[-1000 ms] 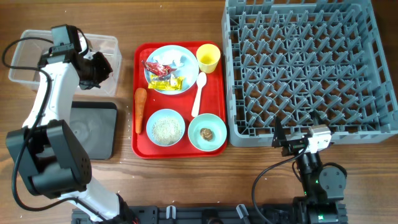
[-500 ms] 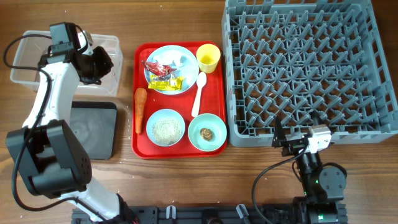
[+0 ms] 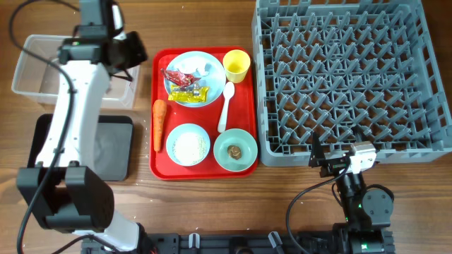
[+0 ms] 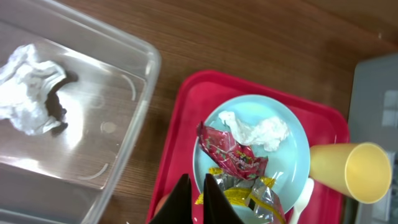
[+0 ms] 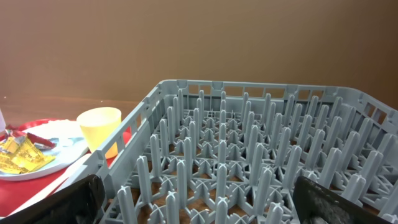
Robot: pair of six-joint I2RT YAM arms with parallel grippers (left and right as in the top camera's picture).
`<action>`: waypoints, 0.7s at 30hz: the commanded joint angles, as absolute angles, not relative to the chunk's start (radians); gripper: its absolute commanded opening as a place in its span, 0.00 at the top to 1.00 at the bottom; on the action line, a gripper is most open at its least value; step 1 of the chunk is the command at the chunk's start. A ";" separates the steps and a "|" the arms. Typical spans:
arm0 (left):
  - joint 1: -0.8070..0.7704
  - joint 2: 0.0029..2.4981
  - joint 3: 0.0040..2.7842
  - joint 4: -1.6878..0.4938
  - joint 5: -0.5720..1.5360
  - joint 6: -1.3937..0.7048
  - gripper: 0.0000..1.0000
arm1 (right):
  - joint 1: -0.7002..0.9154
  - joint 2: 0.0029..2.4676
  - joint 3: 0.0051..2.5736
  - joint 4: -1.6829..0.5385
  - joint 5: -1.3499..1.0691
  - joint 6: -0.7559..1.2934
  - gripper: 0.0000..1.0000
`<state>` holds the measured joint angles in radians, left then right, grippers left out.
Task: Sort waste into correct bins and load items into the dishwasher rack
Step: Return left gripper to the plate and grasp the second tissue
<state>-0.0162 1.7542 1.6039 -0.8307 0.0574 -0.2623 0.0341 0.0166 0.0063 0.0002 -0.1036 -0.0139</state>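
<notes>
Two bowls, one plate, one cup, one spoon.

Left gripper now nearer red tray

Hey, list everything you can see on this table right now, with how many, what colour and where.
dishwasher rack: 1, grey, right side
serving tray: 1, red, centre
plate: 1, pale blue, back of the serving tray
red wrapper: 1, on the plate
yellow wrapper: 1, on the plate
tissue: 2, white, one on the plate, one in the clear tub
cup: 1, yellow, tray's back right
spoon: 1, white, below the cup
carrot: 1, orange, tray's left edge
pale-blue bowl: 1, front left, holding white rice
mint-green bowl: 1, front right, holding a brown lump
clear tub: 1, back left
black tray: 1, front left
left gripper: shut, empty
right gripper: open, at the rack's front
</notes>
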 commanded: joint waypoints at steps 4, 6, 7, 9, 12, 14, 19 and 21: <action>-0.196 1.755 1.618 -0.711 0.009 -0.220 0.63 | 0.036 0.016 0.005 0.006 -0.101 -0.026 0.00; -0.226 1.772 1.618 -0.655 0.009 -0.220 0.56 | 0.036 0.016 0.005 0.006 -0.101 -0.025 0.00; -0.244 1.792 1.618 -0.617 0.009 -0.220 0.54 | 0.036 0.016 0.005 0.006 -0.101 -0.025 0.00; -0.267 1.836 1.618 -0.567 0.009 -0.216 0.51 | 0.036 0.016 0.005 0.006 -0.101 -0.025 0.00; -0.284 1.913 1.618 -0.533 -0.019 -0.216 0.45 | 0.036 0.016 0.005 0.006 -0.101 -0.025 0.00; -0.284 1.977 1.618 -0.514 -0.025 -0.216 0.45 | 0.036 0.016 0.005 0.006 -0.101 -0.025 0.00; -0.284 2.105 1.618 -0.506 -0.028 -0.215 0.44 | 0.036 0.016 0.005 0.006 -0.101 -0.025 0.00; -0.283 2.135 1.618 -0.500 -0.029 -0.213 0.41 | 0.036 0.016 0.005 0.006 -0.101 -0.025 0.00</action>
<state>-0.2832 2.0926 1.6085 -0.5140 -0.0105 -0.2253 0.0341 0.0166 0.0063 0.0002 -0.1036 -0.0139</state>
